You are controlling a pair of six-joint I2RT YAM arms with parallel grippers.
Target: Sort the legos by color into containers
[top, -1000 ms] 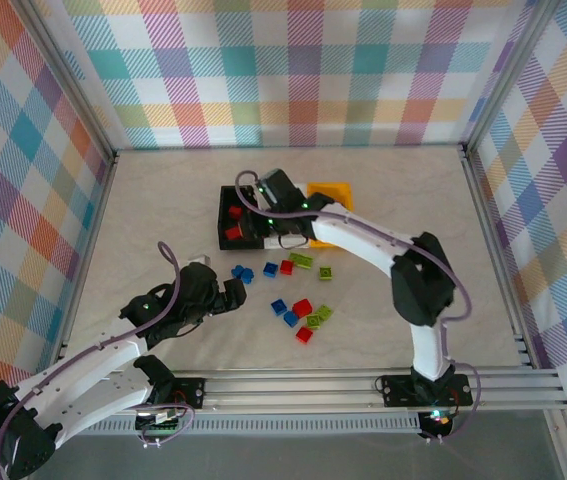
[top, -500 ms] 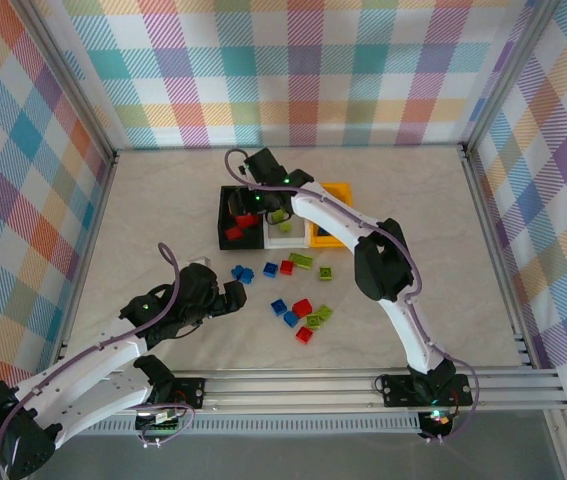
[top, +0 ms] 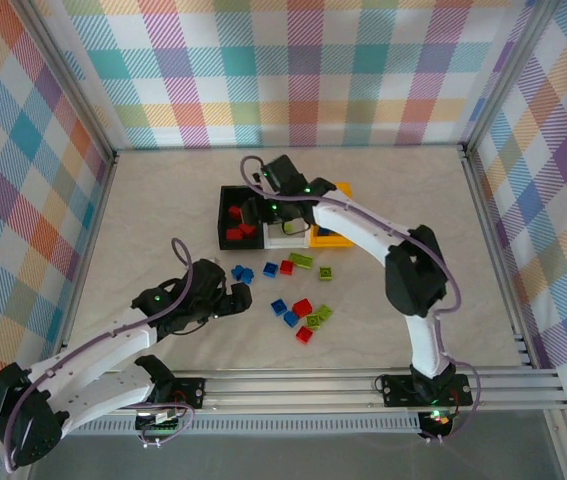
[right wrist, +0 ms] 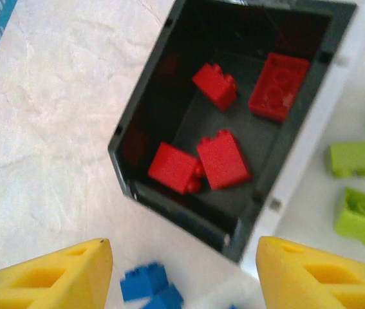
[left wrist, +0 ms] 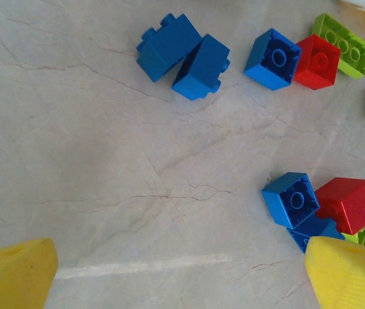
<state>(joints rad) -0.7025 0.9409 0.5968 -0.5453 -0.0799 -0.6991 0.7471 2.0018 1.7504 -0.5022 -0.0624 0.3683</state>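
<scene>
Four red bricks (right wrist: pixel 221 161) lie in the black bin (right wrist: pixel 145 96). Lime green ones (right wrist: pixel 357 158) sit in the white bin (right wrist: pixel 298 187) touching it at 3 o'clock. Most of the rest of the legos are loose on the table (top: pixel 163 220), at 5 o'clock from the bins.

The right gripper (right wrist: pixel 182 277) hangs over the black bin's near corner, fingers apart with nothing between them. The left gripper (left wrist: pixel 182 277) is spread wide and empty above bare tabletop.

The likely trouble is at the left gripper's 3 o'clock. A blue brick (left wrist: pixel 291 198) touches a red brick (left wrist: pixel 348 204), with another blue and a green tucked under them. A close there could pinch two colours together or knock the cluster apart. The blue pair (left wrist: pixel 182 56) at 12 o'clock also touch, so one may drag the other.

The wrist views show those contacts and the bins' contents. The overhead view adds the orange-yellow bin (top: pixel 331 238), its inside largely covered by the right arm.
</scene>
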